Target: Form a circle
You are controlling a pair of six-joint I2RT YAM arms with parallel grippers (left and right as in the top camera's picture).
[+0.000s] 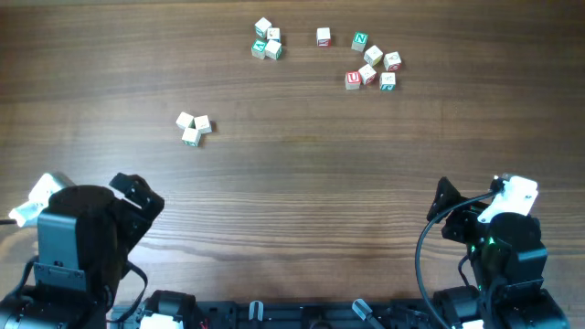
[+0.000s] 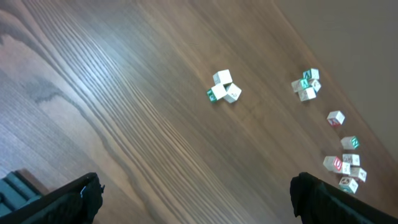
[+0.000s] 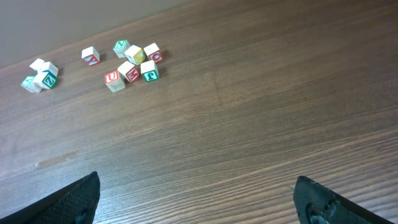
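Clump of three pale letter cubes (image 1: 194,128), one green-printed, sits at ten o'clock on the wooden table (image 1: 302,183). Other letter cubes (image 1: 373,57) lie at twelve to one. Left gripper (image 2: 196,196) at seven, right gripper (image 3: 199,196) at five, both spread wide, empty

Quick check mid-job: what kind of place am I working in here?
Most likely a robot test bench rather than a home: a wood-grain table, small letter cubes scattered on it with a clump of three set apart, and a left arm and right arm at its near edge.
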